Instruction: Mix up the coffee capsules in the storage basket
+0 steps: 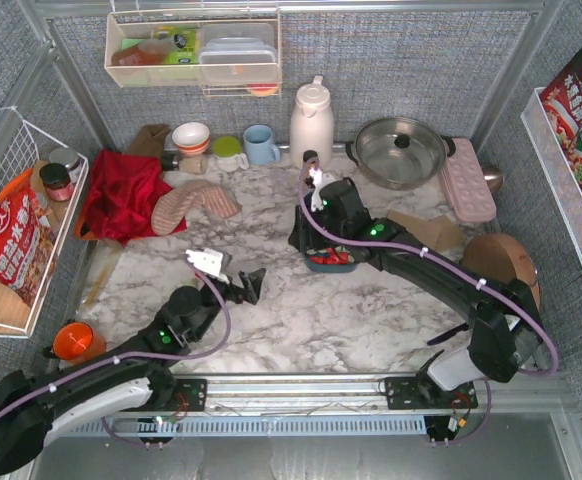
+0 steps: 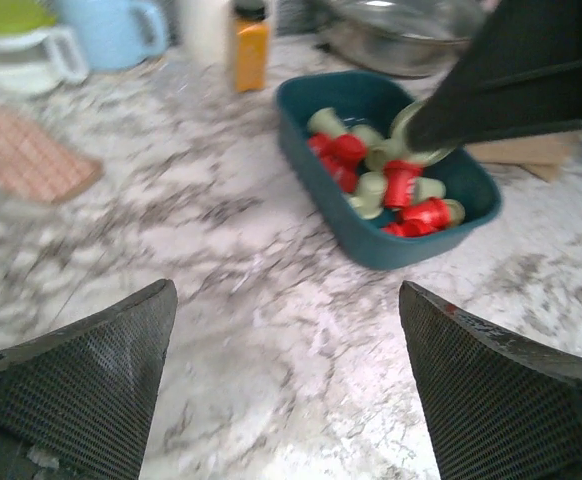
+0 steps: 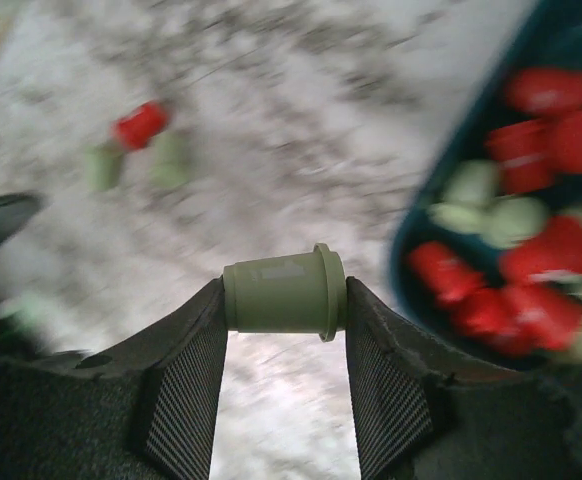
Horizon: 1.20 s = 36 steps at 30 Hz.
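Nearest the bench's (image 1: 301, 320) front edge, left of centre, the left gripper (image 2: 286, 300) hangs well above bare marble with its jaws spread wide and nothing between them. Past it, around the middle of the bench, sits the storage basket (image 2: 366, 248), with red and mint coffee capsules (image 2: 401, 185) heaped loosely inside. The right gripper (image 3: 286, 300) is at the basket's edge, its jaws narrowed onto one mint capsule (image 3: 283, 293) lying crosswise, pinched by its ends. Three blurred loose pods (image 3: 141, 125) seem to lie on the marble outside the basket.

The capsules look light, stiff-shelled and smooth, so they probably roll and skid easily. Their taper could let them squirt out of a side pinch. A hold across the body just under the flanged rim looks safest, with gentle pressure, since thin shells may dent. The basket looks rigid but light and may slide on the marble if pushed.
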{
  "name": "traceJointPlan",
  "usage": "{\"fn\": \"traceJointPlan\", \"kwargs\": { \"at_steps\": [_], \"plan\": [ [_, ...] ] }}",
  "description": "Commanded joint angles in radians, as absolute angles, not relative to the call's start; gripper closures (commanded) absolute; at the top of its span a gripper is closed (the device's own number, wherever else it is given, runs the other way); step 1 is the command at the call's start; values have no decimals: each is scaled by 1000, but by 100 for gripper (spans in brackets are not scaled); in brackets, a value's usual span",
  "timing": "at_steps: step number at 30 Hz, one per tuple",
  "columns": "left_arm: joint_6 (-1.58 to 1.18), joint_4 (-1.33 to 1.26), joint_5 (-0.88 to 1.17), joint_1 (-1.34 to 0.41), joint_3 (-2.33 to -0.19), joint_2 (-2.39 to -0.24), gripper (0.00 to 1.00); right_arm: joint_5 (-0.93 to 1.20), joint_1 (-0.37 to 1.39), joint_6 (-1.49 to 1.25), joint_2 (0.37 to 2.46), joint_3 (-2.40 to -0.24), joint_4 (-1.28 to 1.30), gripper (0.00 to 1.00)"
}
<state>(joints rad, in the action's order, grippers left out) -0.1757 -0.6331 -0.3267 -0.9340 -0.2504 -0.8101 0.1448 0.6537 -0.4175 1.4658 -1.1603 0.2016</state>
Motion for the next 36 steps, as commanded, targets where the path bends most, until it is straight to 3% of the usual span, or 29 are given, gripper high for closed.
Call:
{"fn": "traceJointPlan", "kwargs": {
  "at_steps": [1,5,10,13,19,24,30,36],
  "plan": [
    [-412,-322,-602,-935,-261,-733,1,-279,626,-210,1500,-1188,223,65],
    [-640,-6,-794,-933,-281,-662,1,-435,567,-102,1626,-1248,204,64],
    [-836,249,-885,-912,-270,-575,1,-432,470,-76,1821,-1384,213,60],
    [-858,299,-851,-879,-269,-528,1,-423,432,-82,1918,-1477,253,56],
    [-825,268,-599,-695,-261,-546,1,-368,394,-120,2010,-1567,305,34],
    [-801,206,-448,-579,-289,-710,1,-346,385,-134,1972,-1535,314,22],
    [-773,138,-364,-507,-330,-875,1,-270,387,-184,1795,-1370,281,21],
    [-718,94,-334,-448,-363,-949,20,-232,396,-222,1635,-1202,224,21]
  ]
}}
